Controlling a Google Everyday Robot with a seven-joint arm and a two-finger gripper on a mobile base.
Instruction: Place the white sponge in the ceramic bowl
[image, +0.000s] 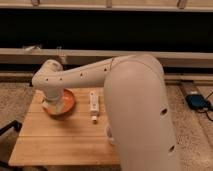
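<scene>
The orange-red ceramic bowl (66, 102) sits at the back left of the wooden table (60, 142). My gripper (50, 104) is at the end of the big white arm and hangs over the bowl's left half, hiding much of it. A pale off-white patch shows under the wrist at the bowl's left edge (48, 106). I cannot tell whether it is the white sponge or part of the gripper. No sponge shows anywhere else on the table.
A long narrow white tube-like object (93, 106) lies on the table just right of the bowl. The arm's wide white body (142, 115) blocks the table's right side. A blue object (197, 101) lies on the floor at right. A dark wall with ledges runs behind.
</scene>
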